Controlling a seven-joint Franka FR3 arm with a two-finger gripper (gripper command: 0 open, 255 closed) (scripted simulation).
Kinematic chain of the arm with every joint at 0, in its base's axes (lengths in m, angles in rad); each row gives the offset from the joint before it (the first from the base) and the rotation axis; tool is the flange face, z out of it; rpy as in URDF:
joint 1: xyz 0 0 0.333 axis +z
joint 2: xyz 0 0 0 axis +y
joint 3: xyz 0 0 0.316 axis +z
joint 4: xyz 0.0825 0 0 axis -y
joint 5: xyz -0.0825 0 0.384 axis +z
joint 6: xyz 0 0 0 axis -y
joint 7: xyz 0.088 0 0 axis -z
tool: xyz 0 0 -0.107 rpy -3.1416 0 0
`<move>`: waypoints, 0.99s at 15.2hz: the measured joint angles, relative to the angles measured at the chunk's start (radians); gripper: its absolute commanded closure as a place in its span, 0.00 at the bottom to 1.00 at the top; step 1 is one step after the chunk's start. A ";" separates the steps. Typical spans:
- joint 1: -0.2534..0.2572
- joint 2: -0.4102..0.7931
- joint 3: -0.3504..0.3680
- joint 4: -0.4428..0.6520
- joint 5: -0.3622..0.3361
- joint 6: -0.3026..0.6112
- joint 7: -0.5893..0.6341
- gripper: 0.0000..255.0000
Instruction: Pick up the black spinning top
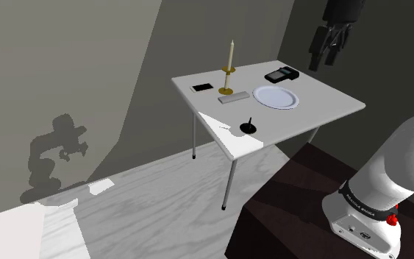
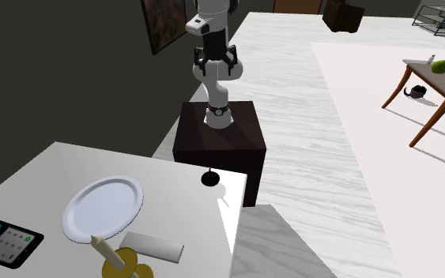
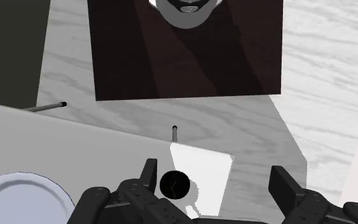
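Note:
The black spinning top (image 1: 250, 126) stands upright on the white table (image 1: 330, 99), close to the corner nearest the stand. From the second exterior view the top (image 2: 209, 178) sits by the table edge that faces the arm. My gripper (image 1: 324, 59) hangs high above the table, open and holding nothing. In the wrist view the top (image 3: 174, 184) lies far below, just beside one of the fingers (image 3: 149, 173), and the gripper (image 3: 217, 181) has its fingers spread wide apart.
On the table are a white plate (image 1: 276, 97), a candle in a brass holder (image 1: 229, 70), a calculator (image 1: 281, 74), a dark phone (image 1: 202, 87) and a grey bar (image 1: 233, 98). The dark stand (image 2: 216, 134) is just beyond the table's corner. A wooden table (image 2: 442, 83) stands far off.

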State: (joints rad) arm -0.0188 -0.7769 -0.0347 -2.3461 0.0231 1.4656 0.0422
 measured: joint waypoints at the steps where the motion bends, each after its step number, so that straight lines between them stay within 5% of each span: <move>1: 0.000 0.000 0.000 0.000 0.000 0.000 0.000 0.00; 8: -0.002 0.028 -0.091 -0.166 -0.002 0.239 -0.115 0.00; 15: 0.018 0.179 -0.207 -0.277 0.034 0.544 -0.273 0.00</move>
State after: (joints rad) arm -0.0007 -0.5981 -0.2414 -2.6230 0.0567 2.0100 -0.2309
